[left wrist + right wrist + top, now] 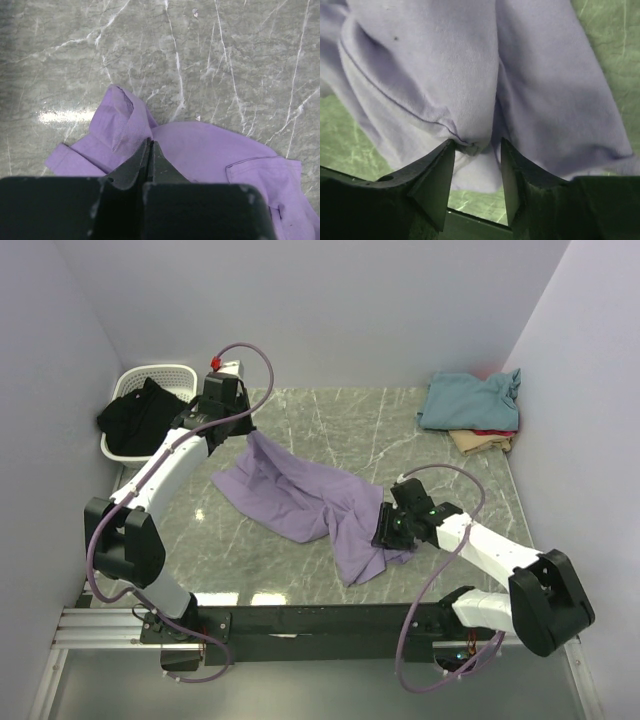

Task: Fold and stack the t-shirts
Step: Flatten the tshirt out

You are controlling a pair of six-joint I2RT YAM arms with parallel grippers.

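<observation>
Right tool (477, 146), jaws apart, straddles a fold of the lavender t-shirt (300, 495) crumpled mid-desk (350, 425); left tool (150, 145), closed, pinches its far-left edge. Teal t-shirt (470, 400) lies far right.

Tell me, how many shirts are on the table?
4. The purple shirt lies crumpled in the middle; the teal shirt, red shirt and tan shirt are stacked in the far right corner. More may hide underneath.

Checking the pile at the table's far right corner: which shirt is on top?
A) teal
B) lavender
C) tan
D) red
A: the teal fabric t-shirt lies on top, edges of the red fabric t-shirt and tan fabric t-shirt showing beneath it; the lavender fabric t-shirt lies mid-table.
</observation>
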